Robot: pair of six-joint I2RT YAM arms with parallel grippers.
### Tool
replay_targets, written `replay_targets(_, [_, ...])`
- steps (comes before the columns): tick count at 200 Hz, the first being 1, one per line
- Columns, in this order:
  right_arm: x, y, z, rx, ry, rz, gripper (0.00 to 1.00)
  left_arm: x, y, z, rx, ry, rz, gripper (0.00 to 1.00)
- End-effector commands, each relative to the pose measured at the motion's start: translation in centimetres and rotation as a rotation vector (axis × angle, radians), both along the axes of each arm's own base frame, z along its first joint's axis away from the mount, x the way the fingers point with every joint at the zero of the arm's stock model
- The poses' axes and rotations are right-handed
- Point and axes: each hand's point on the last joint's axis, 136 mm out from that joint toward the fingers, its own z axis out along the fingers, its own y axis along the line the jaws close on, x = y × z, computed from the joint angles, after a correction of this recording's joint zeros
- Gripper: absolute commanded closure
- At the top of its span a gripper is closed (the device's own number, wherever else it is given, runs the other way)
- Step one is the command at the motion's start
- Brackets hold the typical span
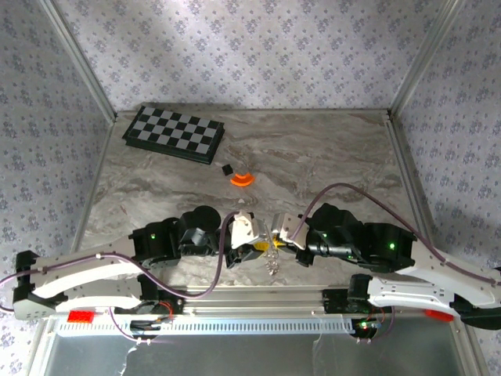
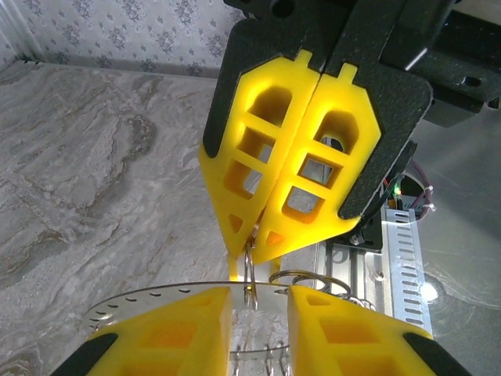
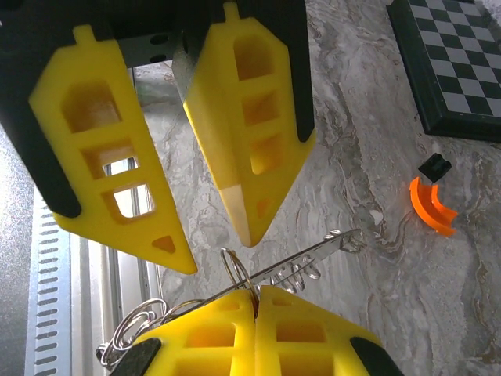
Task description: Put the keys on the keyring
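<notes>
- At six o'clock on the table [image 1: 329,157], the keyring [image 1: 272,255] sits between both pincers.
- Right pincer [image 3: 256,296], at its three o'clock, is clamped on it.
- Left pincer [image 2: 258,294], at nine o'clock, stands open, just beside a loop.

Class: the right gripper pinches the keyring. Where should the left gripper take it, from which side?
Grip the keyring by its thin band beside the right gripper, coming from the opposite side. It looks flat and sits between the open fingers of the left gripper, so they can close across its faces; the loops may slip.
</notes>
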Motion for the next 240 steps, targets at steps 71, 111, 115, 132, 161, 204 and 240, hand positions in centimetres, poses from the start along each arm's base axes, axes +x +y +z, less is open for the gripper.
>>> replay_targets(71, [0.2, 1.6, 0.7, 0.079, -0.010, 0.021, 1.00, 1.3, -0.3, 0.5, -0.035, -0.015, 0.050, 0.92])
replay_targets(111, [0.1, 1.8, 1.4, 0.113, -0.015, 0.027, 1.00, 1.4, 0.1, 0.5, -0.049, -0.016, 0.060, 0.97])
replay_targets(115, [0.1, 1.8, 1.4, 0.114, -0.015, 0.028, 1.00, 1.4, 0.1, 0.5, -0.050, -0.016, 0.060, 0.96])
replay_targets(132, [0.1, 1.9, 1.4, 0.115, -0.015, 0.029, 1.00, 1.7, 0.3, 0.3, -0.043, -0.016, 0.075, 0.88])
replay_targets(161, [0.3, 1.9, 1.3, 0.119, -0.021, 0.022, 1.00, 2.0, 0.5, 0.0, -0.036, -0.018, 0.093, 0.81])
replay_targets(204, [0.2, 2.0, 1.6, 0.139, -0.029, 0.027, 1.00, 2.1, 0.7, -0.1, -0.039, -0.019, 0.101, 0.89])
replay_targets(240, [0.2, 2.1, 1.7, 0.158, -0.033, 0.034, 1.00, 1.8, 0.6, 0.2, -0.045, -0.022, 0.078, 1.00])
